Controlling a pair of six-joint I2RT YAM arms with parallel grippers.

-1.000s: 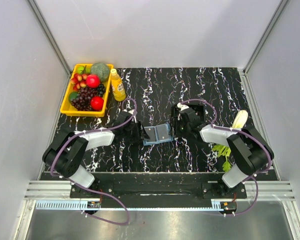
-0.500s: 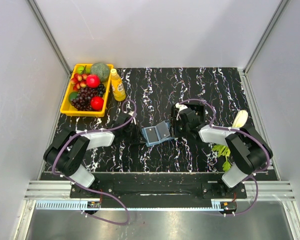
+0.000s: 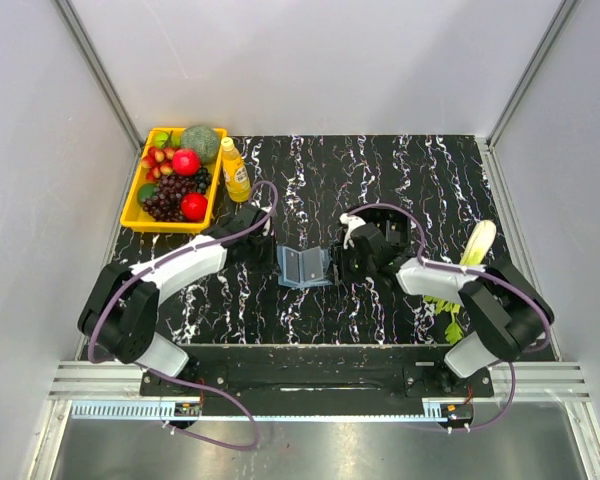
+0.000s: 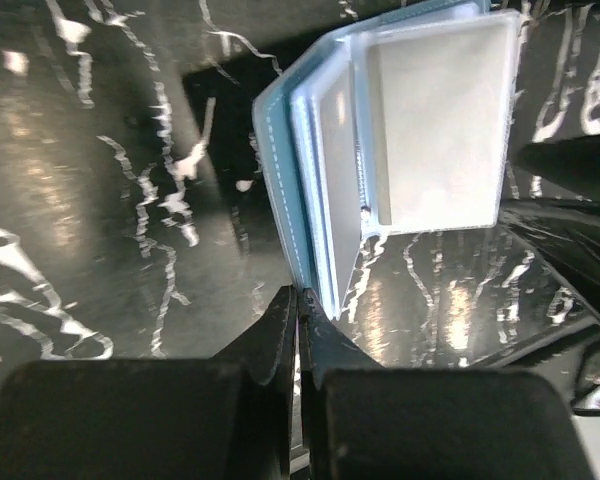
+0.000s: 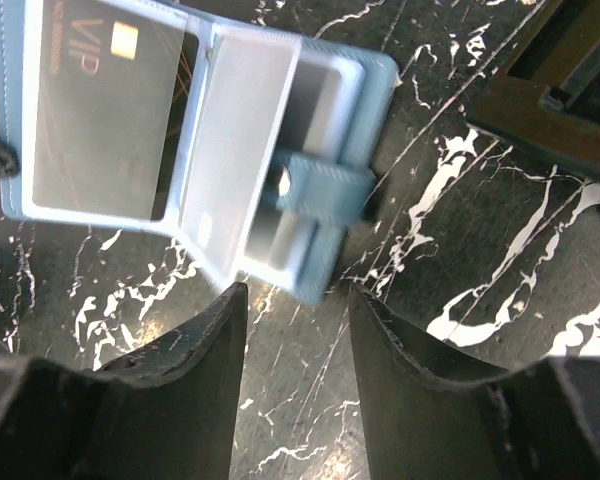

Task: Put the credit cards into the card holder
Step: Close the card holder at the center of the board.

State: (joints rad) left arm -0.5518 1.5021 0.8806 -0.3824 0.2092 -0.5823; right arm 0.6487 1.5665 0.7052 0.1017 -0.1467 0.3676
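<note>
The card holder [image 3: 303,267] is a blue wallet at the table's middle, half open with its flaps raised in a V. In the left wrist view the card holder [image 4: 310,160] stands on edge, and my left gripper [image 4: 300,296] is shut on the lower rim of its outer cover. A dark credit card [image 5: 100,110] marked VIP sits in the wallet's left pocket, beside a clear flap [image 5: 242,150]. A snap strap [image 5: 320,190] hangs at the right. My right gripper [image 5: 297,292] is open just short of the wallet's near edge, with nothing between its jaws.
A yellow tray [image 3: 170,228] of fruit sits at the back left with a yellow bottle [image 3: 235,170] beside it. A black frame [image 3: 398,232] lies behind my right gripper. A pale vegetable [image 3: 479,242] and green leaves [image 3: 444,300] lie at the right.
My left gripper has shut on the wallet's edge. The wallet went from lying flat to raised and shifted slightly left. The right gripper has moved in closer.
</note>
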